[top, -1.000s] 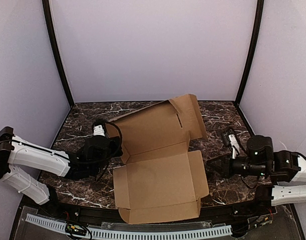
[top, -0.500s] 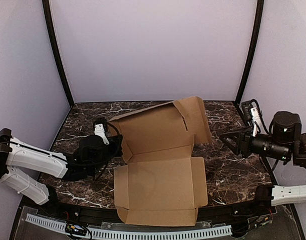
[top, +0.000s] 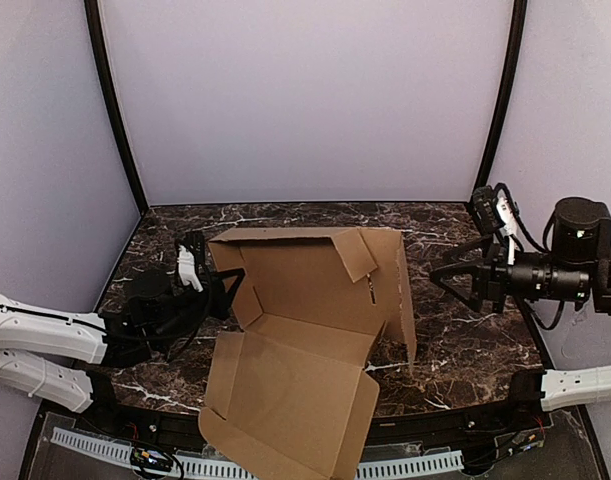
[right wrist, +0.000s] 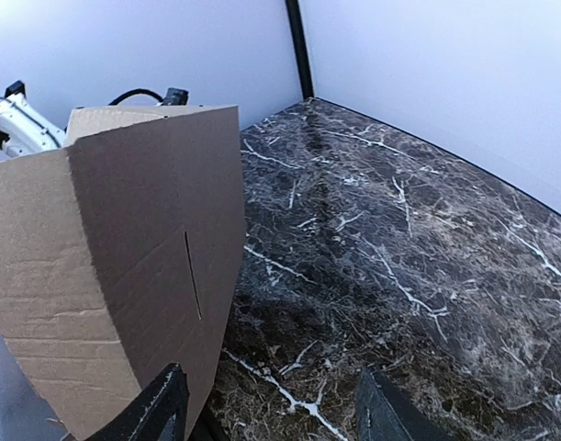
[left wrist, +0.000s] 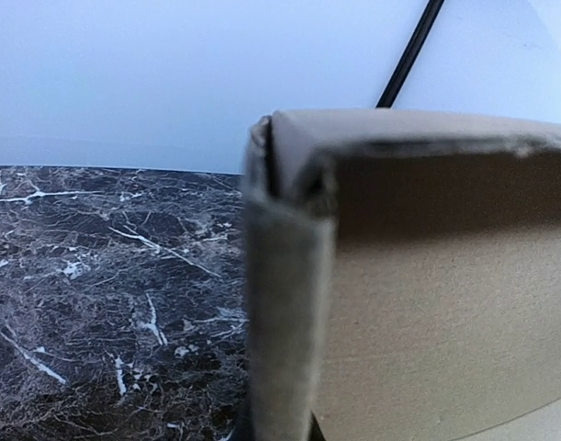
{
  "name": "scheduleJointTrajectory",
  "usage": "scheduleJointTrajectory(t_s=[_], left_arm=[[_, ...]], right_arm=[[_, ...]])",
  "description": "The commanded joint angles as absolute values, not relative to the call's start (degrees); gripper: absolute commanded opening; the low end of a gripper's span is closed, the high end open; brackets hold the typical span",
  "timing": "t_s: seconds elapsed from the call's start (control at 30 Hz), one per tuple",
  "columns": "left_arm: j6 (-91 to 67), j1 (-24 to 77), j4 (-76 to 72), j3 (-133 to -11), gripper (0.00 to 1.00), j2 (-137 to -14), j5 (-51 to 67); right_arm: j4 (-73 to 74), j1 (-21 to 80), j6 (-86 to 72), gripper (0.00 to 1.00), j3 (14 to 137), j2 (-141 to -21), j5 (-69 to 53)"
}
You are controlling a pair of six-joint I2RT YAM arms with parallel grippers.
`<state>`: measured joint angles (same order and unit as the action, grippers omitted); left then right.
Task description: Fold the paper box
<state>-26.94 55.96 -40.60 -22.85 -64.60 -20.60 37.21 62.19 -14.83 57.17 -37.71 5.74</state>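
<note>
Grips the paper box on the bench at its 9 o'clock edge with the left hand shut. Has tipped the lid nearly upright and slewed the base toward 7 o'clock since a second ago. Keeps the right hand at 3 o'clock, now open and empty.

Dark marble table, white veining. Pale lavender walls on three sides, black posts at the back corners. Even, soft light; faint glare on the tabletop.
</note>
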Motion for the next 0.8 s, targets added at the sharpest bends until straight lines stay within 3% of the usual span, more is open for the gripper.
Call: scheduleJointTrajectory(t_s=[0.0,0.43,0.77], left_arm=[[-25.6,55.5,-40.8,-21.4,0.01,-61.0,-13.5],[-25.7,54.9,-38.1,-22.1,0.01,-59.9,-15.3],[-26.7,53.9,-39.1,-22.2,0.01,-61.6,-16.3]], right_arm=[[33.8,62.5,-11.3,0.62,58.6,-39.2,-3.6],[24.3,62.5,-11.3,0.63,55.6,-45.2,-23.8],[22.3,62.5,-11.3,0.59,56.0,-48.9,-26.5]])
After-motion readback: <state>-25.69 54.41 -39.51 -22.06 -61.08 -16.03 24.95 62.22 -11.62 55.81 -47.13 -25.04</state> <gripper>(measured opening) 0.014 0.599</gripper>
